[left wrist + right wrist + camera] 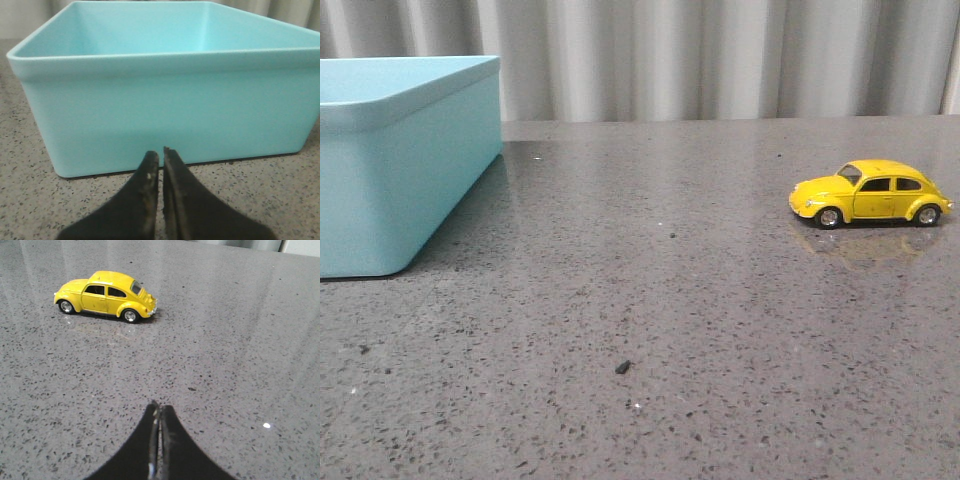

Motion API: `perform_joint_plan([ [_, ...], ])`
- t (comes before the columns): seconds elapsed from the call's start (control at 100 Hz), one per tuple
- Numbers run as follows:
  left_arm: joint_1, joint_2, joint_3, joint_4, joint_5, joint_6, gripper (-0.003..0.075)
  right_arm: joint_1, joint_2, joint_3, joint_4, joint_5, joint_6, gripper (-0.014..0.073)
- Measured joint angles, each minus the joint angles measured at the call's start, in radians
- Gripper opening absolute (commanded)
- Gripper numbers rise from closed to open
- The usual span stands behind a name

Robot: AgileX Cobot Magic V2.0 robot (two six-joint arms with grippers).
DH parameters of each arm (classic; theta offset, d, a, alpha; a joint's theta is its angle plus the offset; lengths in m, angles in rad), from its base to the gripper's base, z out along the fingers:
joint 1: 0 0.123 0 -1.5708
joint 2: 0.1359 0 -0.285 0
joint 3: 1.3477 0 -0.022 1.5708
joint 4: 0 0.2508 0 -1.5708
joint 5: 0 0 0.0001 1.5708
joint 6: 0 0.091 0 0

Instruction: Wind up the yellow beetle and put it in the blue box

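The right gripper (159,440) has its fingers pressed together with nothing between them, held above bare countertop (235,355), well apart from the yellow beetle (106,296). The left gripper (161,172) is likewise closed and empty, its tips near the long outer wall of the blue box (165,115). In the front view neither arm appears; the yellow beetle (870,192) stands on all four wheels well apart from the blue box (405,165), side-on to the camera, nose pointing toward the box. Risks noted: the fingers must part before any approach, or closed tips will shove the free-rolling car across the smooth stone. A grasp across the glossy rounded roof may slip; the flat sides look safer. Once wound, a loose hold could let it shoot away. The lipped rim could catch a low carry.
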Motion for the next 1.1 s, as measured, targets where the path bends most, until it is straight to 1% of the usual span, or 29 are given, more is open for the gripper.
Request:
perform_joint_plan([
  [0.78,0.0,0.0,0.0,0.001,0.0,0.0,-0.0021,0.0,0.0,0.0,0.0,0.0,0.0,-0.0041],
  [0.95,0.0,0.0,0.0,0.088,0.0,0.0,-0.0021,0.0,0.0,0.0,0.0,-0.009,0.0,-0.0041],
  [1.1,0.0,0.0,0.0,0.101,-0.007,0.0,-0.0021,0.0,0.0,0.0,0.011,-0.049,0.0,-0.0041],
])
